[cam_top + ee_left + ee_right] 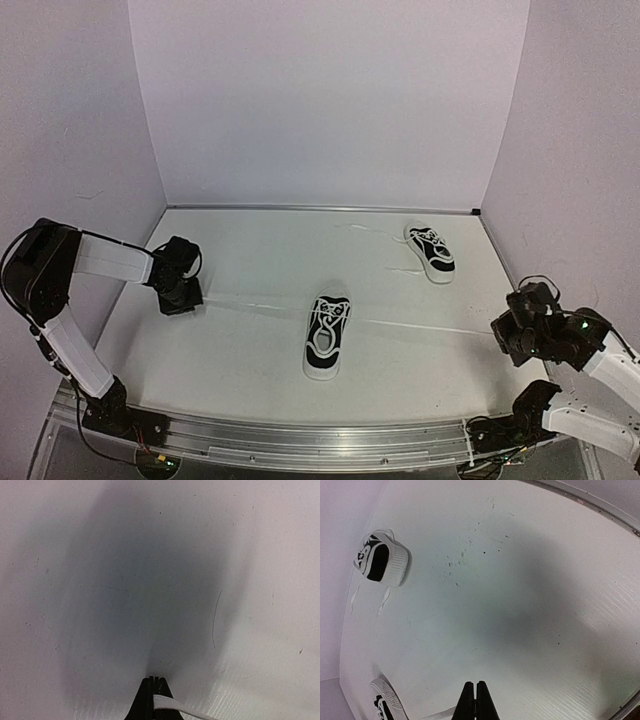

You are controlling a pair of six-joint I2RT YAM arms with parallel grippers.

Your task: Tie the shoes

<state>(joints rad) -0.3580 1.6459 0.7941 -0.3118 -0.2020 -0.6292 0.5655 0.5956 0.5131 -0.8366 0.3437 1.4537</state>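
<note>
Near shoe (327, 337) sits mid-frame on the desk (250, 250), left hand (151, 681) clamped on its left lace (175, 707), right hand (475, 685) clamped on its right lace (420, 326), far shoe (430, 250) upper right.

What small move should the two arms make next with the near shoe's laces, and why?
Probably ease both grippers inward toward the near shoe. The left gripper and right gripper are shut on its laces, which run straight out to either side, leaving no slack to cross or loop.
</note>
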